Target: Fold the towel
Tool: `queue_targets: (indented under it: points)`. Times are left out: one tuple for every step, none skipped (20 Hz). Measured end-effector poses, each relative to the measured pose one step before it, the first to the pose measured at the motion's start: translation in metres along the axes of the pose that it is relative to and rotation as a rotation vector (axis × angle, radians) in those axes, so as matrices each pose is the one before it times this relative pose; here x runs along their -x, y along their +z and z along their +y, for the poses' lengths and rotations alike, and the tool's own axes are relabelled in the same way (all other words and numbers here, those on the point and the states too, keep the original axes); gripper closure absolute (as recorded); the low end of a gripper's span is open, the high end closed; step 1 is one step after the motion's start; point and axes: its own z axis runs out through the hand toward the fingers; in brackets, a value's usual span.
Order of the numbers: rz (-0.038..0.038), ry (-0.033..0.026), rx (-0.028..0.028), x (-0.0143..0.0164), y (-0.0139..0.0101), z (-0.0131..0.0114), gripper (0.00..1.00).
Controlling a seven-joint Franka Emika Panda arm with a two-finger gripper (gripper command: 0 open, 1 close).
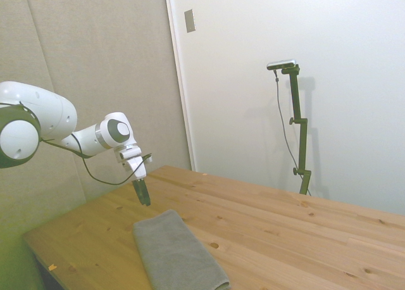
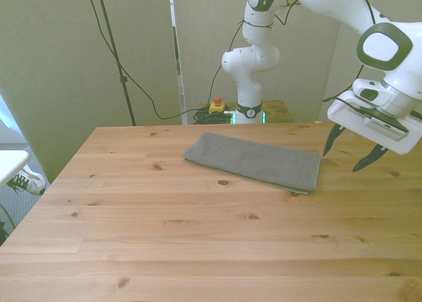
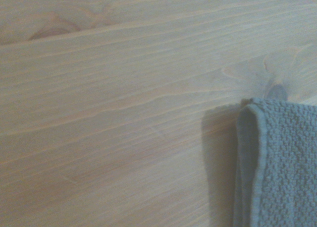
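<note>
The towel (image 2: 254, 163) lies flat as a long narrow strip that already looks doubled over, toward the tabletop's (image 2: 198, 249) far edge and nearer the front view's right. The end effector (image 2: 351, 151) hangs just off the strip's short end on that side, clear of the cloth, fingers spread and holding nothing.

The main risk, as I judge it, is a partial pick. The wrist view shows stacked layers at the towel's corner (image 3: 250, 108), so a pinch there could catch only the top layer and peel the strip open instead of folding it. Thick terry may also slip from a shallow grip, or the whole strip may drag along the wood if the fingers press down without closing under the hem. Coming down too far out from the end would mean closing on bare wood.
</note>
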Motion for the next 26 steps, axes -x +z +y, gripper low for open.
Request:
queue_targets:
  points:
    - [0.02, -0.00326, 0.01767, 0.01005, 0.00401, -0.00378, 0.0]
    - [0.01357, -0.00367, 0.015, 0.01032, 0.00212, -0.00262, 0.0]
    - [0.01267, -0.00469, 0.01157, 0.0086, 0.00097, -0.00149, 0.0]
    - [0.01469, -0.00301, 0.01365, 0.00525, 0.00008, 0.00045, 0.0]
    - [0.01452, 0.00035, 0.01461, 0.00242, -0.00046, 0.00146, 0.0]
    - [0.01556, -0.00046, 0.01288, 0.00033, 0.00001, 0.00177, 0.0]
    - [0.00873, -0.00029, 0.01008, -0.00067, 0.00114, 0.00118, 0.0]
    - [0.00323, 0.00056, 0.00523, -0.00067, 0.00108, 0.00029, 0.0]
    - [0.00162, 0.00183, 0.00351, -0.00117, 0.00186, -0.00042, 0.0]
    - [0.00126, 0.00221, 0.00467, -0.00135, 0.00257, -0.00038, 0.0]
    - [0.0007, 0.00198, 0.00515, -0.00131, 0.00299, -0.00031, 0.0]
    - [-0.00037, 0.00212, 0.00458, -0.00153, 0.00319, -0.00046, 0.0]
    - [-0.00115, 0.00157, 0.00349, -0.00138, 0.00297, -0.00018, 0.0]
    - [-0.0011, 0.00202, 0.0049, -0.00151, 0.00265, 0.00003, 0.0]
    - [-0.00075, 0.00243, 0.00482, -0.00181, 0.00251, 0.00004, 0.0]
    - [-0.00018, 0.00161, 0.00526, -0.00141, 0.0028, 0.00012, 0.0]
    - [0.00008, 0.00128, 0.00597, -0.00122, 0.00312, 0.00017, 0.0]
    - [-0.00001, 0.00096, 0.0067, -0.00118, 0.00342, 0.00039, 0.0]
    - [0.00003, 0.00077, 0.00713, -0.00128, 0.00358, 0.001, 0.0]
    - [-0.00081, 0.00307, 0.00306, -0.00254, 0.00135, 0.00127, 0.0]
    - [-0.00153, 0.00282, 0.00529, -0.00276, 0.00246, 0.00162, 0.0]
    - [-0.00229, 0.00389, 0.00518, -0.00334, 0.00307, 0.0016, 0.0]
    - [-0.00211, 0.00465, 0.00514, -0.00395, 0.00284, 0.00144, 0.0]
    - [-0.00204, 0.0034, 0.00505, -0.00334, 0.00293, 0.00177, 0.0]
    - [-0.00148, 0.00335, 0.00479, -0.00367, 0.00298, 0.00236, 0.0]
    - [-0.00145, 0.00326, 0.00551, -0.00361, 0.00368, 0.00252, 0.0]
